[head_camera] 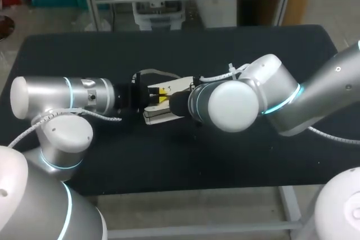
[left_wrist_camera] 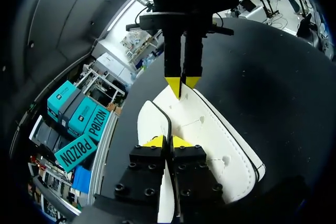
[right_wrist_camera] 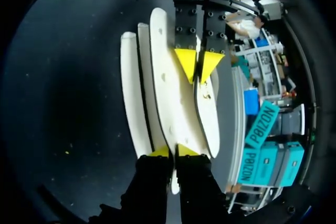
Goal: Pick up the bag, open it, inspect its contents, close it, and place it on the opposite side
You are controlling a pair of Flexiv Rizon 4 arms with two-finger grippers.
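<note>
Left gripper [left_wrist_camera: 167, 141] is closed narrow on the bag [left_wrist_camera: 210, 129]: you see both yellow tips pressed against a thin, dark-trimmed edge from two sides. Right gripper [right_wrist_camera: 172, 151] is likewise pinched shut on an edge of the bag at the opposite end, so the two grippers face each other nearly tip to tip with the bag between them.

Note the bag's appearance. It is white, built of several flat, elongated panels with rounded ends, dark edging and a line of stitching near the rim. Small holes show in the panel faces. In the right wrist view the panels fan slightly apart.

Locate the bag at the middle of the black table [head_camera: 225, 161], between both arms. You cannot tell from these views whether it touches the tabletop.

Observe the obstructions. In the head view the right arm's wrist housing [head_camera: 230, 105] covers part of the bag, and a white cable [head_camera: 225, 74] runs along that arm.
</note>
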